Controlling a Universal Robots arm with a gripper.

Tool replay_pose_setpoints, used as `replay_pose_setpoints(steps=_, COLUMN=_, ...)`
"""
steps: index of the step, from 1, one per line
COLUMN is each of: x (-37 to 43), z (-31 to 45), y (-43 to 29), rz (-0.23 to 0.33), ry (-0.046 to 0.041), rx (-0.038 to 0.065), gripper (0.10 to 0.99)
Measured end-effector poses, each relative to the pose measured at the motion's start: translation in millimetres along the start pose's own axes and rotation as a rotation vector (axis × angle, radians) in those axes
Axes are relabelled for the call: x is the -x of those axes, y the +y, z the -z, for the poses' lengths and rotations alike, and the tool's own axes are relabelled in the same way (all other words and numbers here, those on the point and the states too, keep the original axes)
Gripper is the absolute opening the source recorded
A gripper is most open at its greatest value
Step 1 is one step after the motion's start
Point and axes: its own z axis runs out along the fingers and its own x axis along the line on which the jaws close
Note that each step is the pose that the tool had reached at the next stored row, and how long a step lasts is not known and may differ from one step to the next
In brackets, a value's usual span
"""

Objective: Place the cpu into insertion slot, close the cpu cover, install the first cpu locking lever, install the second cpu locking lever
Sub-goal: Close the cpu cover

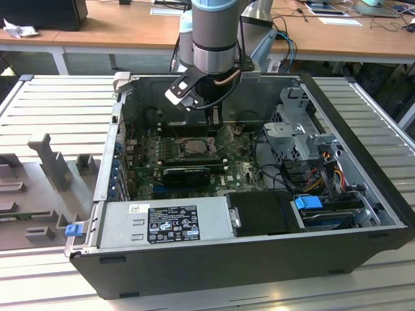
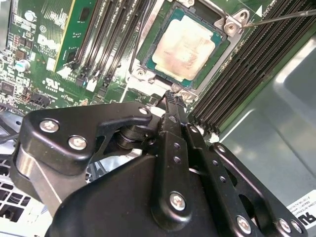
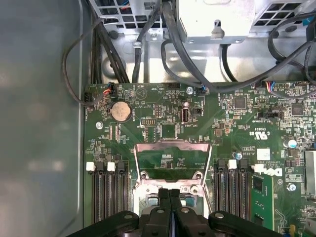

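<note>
Overhead, in the exterior view, the black metal gripper [image 1: 214, 122] hung over the square, black-framed insertion slot [image 1: 188, 148] in the green motherboard [image 1: 243, 172]. In the second wrist view, the pale silver square cpu [image 2: 185, 45] lay seated in that slot. The fingers [image 2: 170, 133] were pressed together and empty, tip at the socket's edge, probably for pushing. In the first wrist view, the thin, silvery metal cpu cover [image 3: 173, 146] stood open.
</note>
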Motion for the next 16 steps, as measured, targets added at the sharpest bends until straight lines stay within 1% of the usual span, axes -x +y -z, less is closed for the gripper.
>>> replay_pose_setpoints(steps=4, x=0.0, z=-0.2, y=2.7, rz=0.0, ry=0.0, rx=0.0, gripper=0.106)
replay_pose_setpoints(steps=16, x=-0.2, z=-1.0, y=14.5, rz=0.0, ry=0.0, rx=0.0, gripper=0.106)
